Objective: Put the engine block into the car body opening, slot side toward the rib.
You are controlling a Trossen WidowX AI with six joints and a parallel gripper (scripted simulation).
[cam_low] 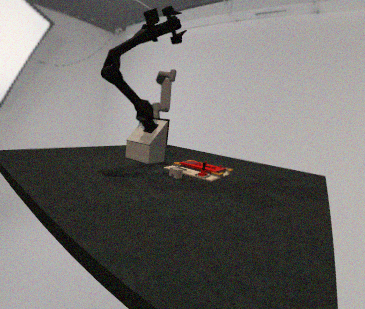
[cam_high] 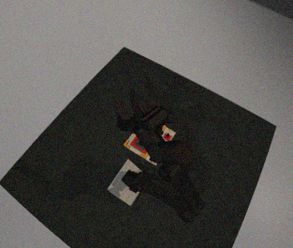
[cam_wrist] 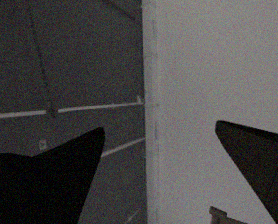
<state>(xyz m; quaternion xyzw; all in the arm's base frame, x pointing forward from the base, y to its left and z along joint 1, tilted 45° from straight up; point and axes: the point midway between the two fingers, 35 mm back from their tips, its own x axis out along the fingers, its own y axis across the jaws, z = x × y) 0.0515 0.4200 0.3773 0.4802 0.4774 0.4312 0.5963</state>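
The car body, red with white and yellow parts, lies on the dark table in front of the arm's base. The arm covers much of it in the top view. A small grey block, which looks like the engine block, is at the car body's near left edge in the exterior view. Whether it is in the opening, and the opening and rib themselves, cannot be made out. My gripper is open and empty, high above the table and well apart from the car body.
A small black upright piece with red at its foot stands at the car body. My arm rises from a pale sloped pedestal on the dark table. A grey arm-like shape stands behind the pedestal.
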